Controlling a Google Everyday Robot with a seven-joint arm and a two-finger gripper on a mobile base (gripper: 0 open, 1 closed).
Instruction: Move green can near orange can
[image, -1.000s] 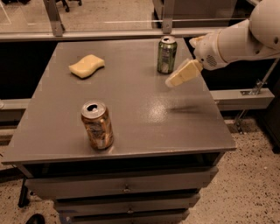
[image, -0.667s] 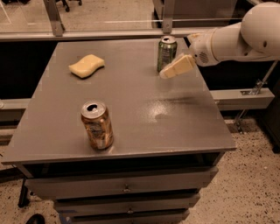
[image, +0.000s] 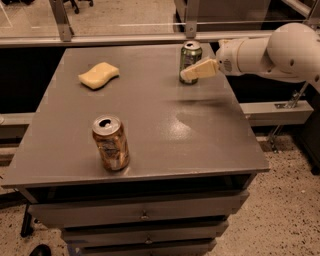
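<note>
The green can (image: 190, 54) stands upright at the back right of the grey table (image: 150, 100). The orange can (image: 111, 143) stands upright near the front left, well away from it. My gripper (image: 185, 70) reaches in from the right on a white arm (image: 270, 50). It is at the green can, open, with its cream near finger (image: 200, 70) across the front of the can's lower part. The other finger is hidden behind the hand. The can rests on the table.
A yellow sponge (image: 98, 75) lies at the back left of the table. A rail and glass partition (image: 125, 37) run along the far edge. Drawers (image: 140, 215) sit under the tabletop. Speckled floor (image: 280, 210) lies to the right.
My gripper has moved left and a little towards the back, from right of the green can to close beside it. Both cans and the sponge stay in place.
</note>
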